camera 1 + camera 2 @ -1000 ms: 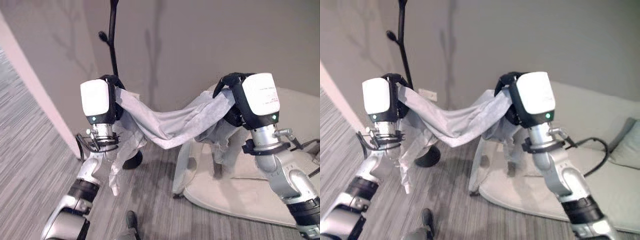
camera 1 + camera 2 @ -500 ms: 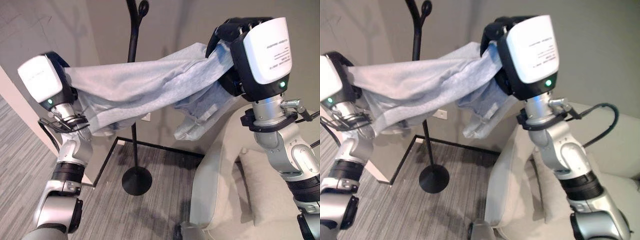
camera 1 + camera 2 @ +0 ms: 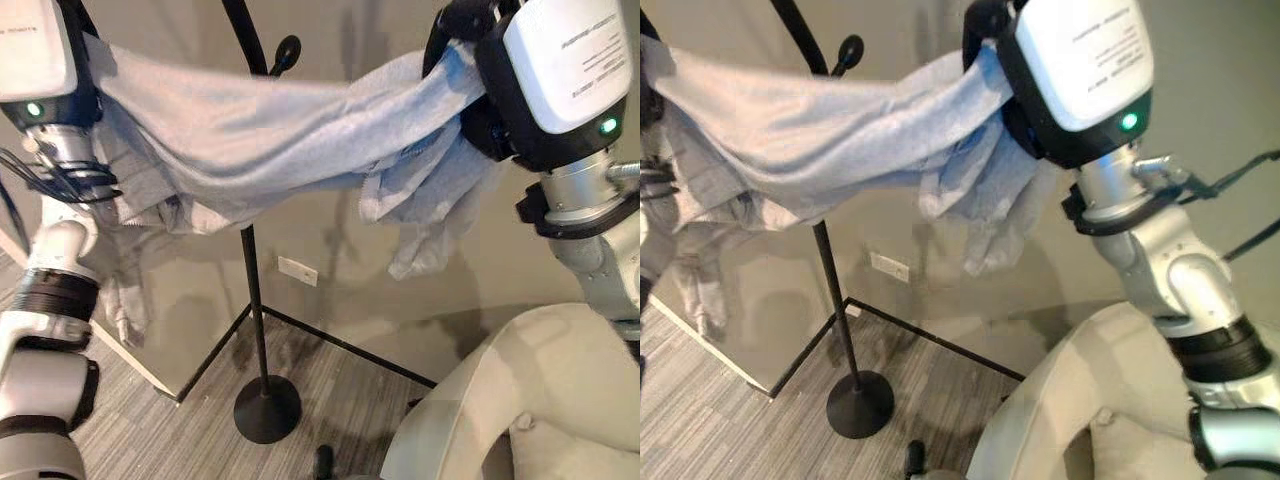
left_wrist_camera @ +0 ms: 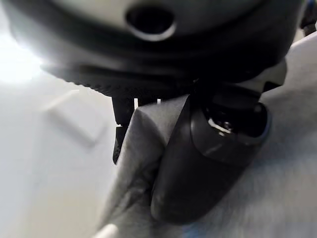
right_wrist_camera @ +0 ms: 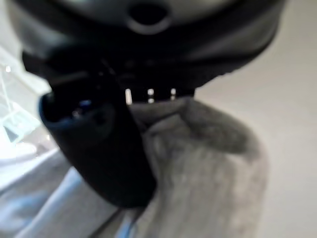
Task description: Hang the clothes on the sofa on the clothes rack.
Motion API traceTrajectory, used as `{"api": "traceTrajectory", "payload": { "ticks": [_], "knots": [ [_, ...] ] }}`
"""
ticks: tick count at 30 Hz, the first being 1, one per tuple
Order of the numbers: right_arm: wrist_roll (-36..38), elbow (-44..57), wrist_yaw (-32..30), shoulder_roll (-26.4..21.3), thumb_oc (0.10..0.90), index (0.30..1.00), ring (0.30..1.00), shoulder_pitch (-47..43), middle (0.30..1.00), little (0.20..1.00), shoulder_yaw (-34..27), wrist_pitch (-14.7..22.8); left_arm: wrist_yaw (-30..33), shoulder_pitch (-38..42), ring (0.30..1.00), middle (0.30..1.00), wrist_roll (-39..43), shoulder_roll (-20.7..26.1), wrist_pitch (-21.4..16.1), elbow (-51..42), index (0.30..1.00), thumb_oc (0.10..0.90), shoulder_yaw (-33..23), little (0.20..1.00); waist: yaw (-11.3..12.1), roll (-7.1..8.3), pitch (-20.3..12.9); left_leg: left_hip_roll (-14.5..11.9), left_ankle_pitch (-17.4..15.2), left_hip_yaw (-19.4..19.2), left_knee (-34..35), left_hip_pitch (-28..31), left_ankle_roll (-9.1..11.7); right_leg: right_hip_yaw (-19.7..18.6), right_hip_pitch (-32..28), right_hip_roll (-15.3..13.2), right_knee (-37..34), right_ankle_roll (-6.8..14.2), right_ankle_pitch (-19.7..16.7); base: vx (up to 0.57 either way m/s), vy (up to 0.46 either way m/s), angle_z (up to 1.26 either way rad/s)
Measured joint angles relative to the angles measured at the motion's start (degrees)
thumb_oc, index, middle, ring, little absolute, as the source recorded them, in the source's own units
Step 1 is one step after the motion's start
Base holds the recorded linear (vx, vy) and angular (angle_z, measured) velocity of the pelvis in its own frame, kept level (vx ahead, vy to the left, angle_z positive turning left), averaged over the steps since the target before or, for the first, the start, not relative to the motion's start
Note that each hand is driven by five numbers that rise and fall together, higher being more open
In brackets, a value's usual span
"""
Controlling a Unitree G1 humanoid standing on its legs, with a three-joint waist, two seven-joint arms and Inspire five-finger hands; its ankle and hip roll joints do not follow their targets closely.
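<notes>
A light grey garment point(image 3: 270, 140) hangs stretched between my two raised hands, sagging in the middle. My left hand point(image 3: 82, 70) is shut on one end at the upper left; its thumb point(image 4: 208, 163) pinches the cloth point(image 4: 277, 198). My right hand point(image 3: 468, 28) is shut on the other end at the upper right, thumb point(image 5: 99, 148) pressed on the fabric point(image 5: 208, 188). The black clothes rack point(image 3: 250, 290) stands behind the garment, its pole hidden where the cloth crosses it. One knobbed hook point(image 3: 287, 50) shows above the cloth. Loose parts of the garment dangle below each hand.
The rack's round base point(image 3: 267, 408) rests on striped grey carpet by a beige wall with a white socket point(image 3: 297, 270). A pale sofa point(image 3: 530, 400) fills the lower right. A white wall edge point(image 3: 120, 350) and a thin black floor frame point(image 3: 340, 345) lie near the base.
The camera has tilted up and closer to the rack. Both hands have lifted the garment higher, so it now spans the pole just below the hook.
</notes>
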State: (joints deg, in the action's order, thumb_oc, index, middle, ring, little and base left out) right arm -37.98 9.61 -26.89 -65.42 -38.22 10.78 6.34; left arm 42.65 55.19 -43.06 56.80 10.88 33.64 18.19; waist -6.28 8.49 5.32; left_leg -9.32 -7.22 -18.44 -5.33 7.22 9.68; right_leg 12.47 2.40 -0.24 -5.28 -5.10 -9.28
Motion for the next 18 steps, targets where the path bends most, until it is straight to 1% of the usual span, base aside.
{"api": "traceTrajectory", "payload": {
  "ticks": [1, 2, 3, 4, 5, 6, 7, 8, 9, 10, 11, 12, 13, 15, 16, 17, 18],
  "knots": [
    [0.3, -1.0, -0.1, 0.7, 0.400, 0.300, 0.300, 1.0, 0.300, 0.300, -2.2, 0.0, -0.2, 0.2, 0.300, 0.300, 0.1, 1.6, -0.1, -0.2, 0.300, 0.400, 0.0, 0.300, -0.3, -0.04, 0.0, -0.7, 1.1, 0.0, 2.9, -0.4, 1.4, 0.1, -0.7, 0.7, 0.0, 0.0, 0.3, 0.05, 0.055, -0.12],
    [1.5, -2.8, -0.4, 1.7, 0.400, 0.300, 0.300, 1.3, 0.300, 0.300, -3.7, -0.5, -0.2, 0.4, 0.300, 0.300, 0.1, 3.3, -0.4, -0.6, 0.300, 0.400, 0.0, 0.300, -0.4, -0.26, -0.1, -1.1, 2.8, 0.1, 5.6, -0.7, 1.5, 0.0, -1.8, 1.7, 0.0, 0.6, 0.9, 0.09, 0.101, -0.20],
    [2.3, -2.8, -0.8, 1.6, 0.400, 0.300, 0.300, 1.2, 0.300, 0.300, -4.6, -0.6, -0.1, 2.4, 0.300, 0.300, 0.0, 5.0, -1.8, 0.1, 0.300, 0.400, 2.9, 0.300, -1.1, -0.76, -0.2, -1.0, 4.6, 0.2, 7.6, -1.2, 1.0, 0.1, -3.0, 2.0, 0.0, 0.7, 2.5, 0.14, 0.109, -0.13],
    [2.4, -2.6, -1.2, 1.4, 0.400, 0.300, 0.300, 1.1, 0.300, 0.300, -4.9, -0.6, -0.1, 3.9, 0.300, 0.300, -0.1, 5.1, -2.0, 1.1, 0.300, 0.400, 5.3, 0.300, -1.8, -1.38, -0.6, -0.6, 5.2, 0.2, 8.2, -1.3, 0.7, 0.3, -3.1, 2.1, 0.0, 1.0, 2.9, 0.12, 0.093, 0.02],
    [2.5, -2.6, -1.3, 1.4, 0.400, 0.300, 0.300, 0.6, 0.300, 0.300, -4.9, -0.6, -0.4, 4.5, 0.300, 0.300, -0.1, 5.1, -2.2, 2.4, 0.300, 0.400, 7.2, 0.300, -2.8, -2.54, -1.3, -0.2, 5.4, 0.0, 8.9, -1.3, 0.6, 0.3, -3.1, 2.2, 0.0, 1.5, 3.3, 0.07, 0.062, 0.08],
    [2.6, -2.5, -1.3, 1.4, 0.400, 0.300, 0.300, 0.2, 0.300, 0.300, -4.9, -0.6, -0.7, 4.5, 0.300, 0.300, -0.1, 5.1, -2.9, 3.7, 0.300, 0.400, 8.7, 0.300, -3.6, -3.91, -2.0, 0.2, 6.0, 0.0, 10.0, -0.7, 0.1, 0.0, -3.1, 2.4, 0.0, 1.6, 3.5, 0.04, 0.057, -0.10],
    [3.0, -2.3, -1.3, 1.3, 0.400, 0.300, 0.300, 0.0, 0.300, 0.300, -4.7, -0.5, -1.0, 4.3, 0.300, 0.300, 0.0, 5.0, -4.0, 5.0, 0.300, 0.400, 9.9, 0.300, -4.0, -5.69, -3.0, 0.3, 7.3, 0.0, 10.6, 0.2, -0.8, -0.5, -2.9, 3.0, 0.0, 1.6, 3.5, 0.02, 0.053, -0.24],
    [3.1, -1.9, -1.3, 1.3, 0.400, 0.300, 0.300, 0.1, 0.300, 0.300, -4.5, -0.3, -1.1, 4.1, 0.300, 0.300, 0.0, 4.5, -4.7, 5.2, 0.300, 0.400, 10.0, 0.300, -4.2, -7.30, -3.6, 0.2, 10.1, 0.1, 10.2, 0.8, -1.2, -0.9, -2.6, 3.6, 0.0, 1.3, 3.3, 0.03, 0.047, -0.30],
    [3.1, -1.4, -1.5, 1.3, 0.400, 0.300, 0.300, 0.5, 0.300, 0.300, -4.5, -0.3, -1.2, 3.8, 0.300, 0.300, 0.1, 3.9, -4.7, 4.2, 0.300, 0.400, 9.6, 0.300, -4.3, -8.01, -3.6, 0.2, 9.6, -0.1, 10.5, 1.2, -1.9, -1.3, -2.7, 3.8, 0.0, 1.3, 3.2, 0.02, 0.027, -0.23],
    [3.0, -1.1, -1.5, 1.2, 0.400, 0.300, 0.300, 0.8, 0.300, 0.300, -4.5, -0.1, -1.1, 3.4, 0.300, 0.300, 0.1, 3.6, -4.7, 3.6, 0.300, 0.400, 9.3, 0.300, -4.3, -7.93, -3.6, 0.5, 9.6, -0.1, 10.5, 1.3, -2.0, -1.7, -2.7, 3.5, 0.0, 1.6, 3.0, 0.03, 0.019, -0.18],
    [3.0, -0.8, -1.4, 1.2, 0.400, 0.300, 0.300, 1.2, 0.300, 0.300, -4.5, 0.3, -1.1, 1.5, 0.300, 0.300, 0.1, 2.9, -4.7, 2.9, 0.300, 0.400, 8.2, 0.300, -4.3, -7.78, -3.5, 1.6, 9.6, 0.0, 10.5, 1.4, -2.0, -1.9, -2.7, 2.4, 0.0, 1.9, 2.9, 0.04, 0.009, -0.09],
    [3.0, -0.3, -1.4, 1.2, 0.400, 0.300, 0.300, 1.7, 0.300, 0.300, -4.6, 0.4, -1.2, 0.3, 0.300, 0.300, 0.1, 2.7, -4.7, 2.4, 0.300, 0.400, 7.9, 0.300, -4.2, -7.69, -3.5, 2.0, 9.6, 0.1, 10.5, 1.4, -2.0, -2.0, -2.7, 2.0, 0.0, 2.1, 3.0, 0.03, 0.008, 0.02],
    [2.9, 0.0, -1.4, 1.2, 0.400, 0.300, 0.300, 2.2, 0.300, 0.300, -4.6, 0.5, -1.5, -1.6, 0.300, 0.300, 0.1, 2.3, -4.7, 1.7, 0.300, 0.400, 6.6, 0.300, -4.0, -7.68, -3.6, 2.2, 9.6, 0.2, 10.5, 1.4, -2.1, -1.9, -2.8, 1.7, 0.0, 2.4, 3.1, 0.03, -0.002, 0.12],
    [2.9, 0.6, -0.9, 1.2, 0.400, 0.300, 0.300, 4.9, 0.300, 0.300, -5.3, 0.8, -1.7, -7.5, 0.300, 0.300, 0.1, -0.7, -4.7, 0.0, 0.300, 0.400, 0.6, 0.300, -3.6, -7.62, -3.6, 2.3, 9.0, 0.4, 10.5, 1.4, -2.8, -1.8, -3.0, 1.8, 0.0, 2.9, 3.5, 0.01, -0.004, 0.13],
    [2.5, 1.4, -0.7, 1.2, 0.400, 0.300, 0.300, 7.4, 0.300, 0.300, -6.3, 1.0, -1.8, -10.2, 0.300, 0.300, 0.2, -2.9, -4.7, -0.9, 0.300, 0.400, -2.2, 0.300, -3.0, -7.50, -3.7, 2.2, 9.0, 0.6, 10.5, 1.4, -2.9, -1.7, -3.0, 1.8, 0.0, 3.2, 3.7, 0.01, -0.008, 0.09],
    [2.3, 2.0, -0.3, 1.2, 0.400, 0.300, 0.300, 9.2, 0.300, 0.300, -6.5, 1.0, -1.7, -12.5, 0.300, 0.300, 0.2, -4.4, -4.7, -1.3, 0.300, 0.400, -3.5, 0.300, -2.2, -7.42, -3.7, 2.2, 9.0, 0.7, 10.5, 1.4, -2.9, -1.7, -3.0, 1.8, 0.0, 3.2, 3.7, 0.01, -0.009, 0.05],
    [2.2, 2.2, 0.6, 1.3, 0.400, 0.300, 0.300, 10.3, 0.300, 0.300, -6.6, 1.7, -2.2, -13.9, 0.300, 0.300, 0.1, -5.0, -4.7, -0.4, 0.300, 0.400, -3.1, 0.300, -1.8, -7.32, -3.7, 2.2, 8.9, 0.8, 10.5, 1.1, -3.0, -1.7, -2.8, 1.8, 0.0, 3.4, 3.8, 0.02, -0.012, 0.04]
  ]
}}
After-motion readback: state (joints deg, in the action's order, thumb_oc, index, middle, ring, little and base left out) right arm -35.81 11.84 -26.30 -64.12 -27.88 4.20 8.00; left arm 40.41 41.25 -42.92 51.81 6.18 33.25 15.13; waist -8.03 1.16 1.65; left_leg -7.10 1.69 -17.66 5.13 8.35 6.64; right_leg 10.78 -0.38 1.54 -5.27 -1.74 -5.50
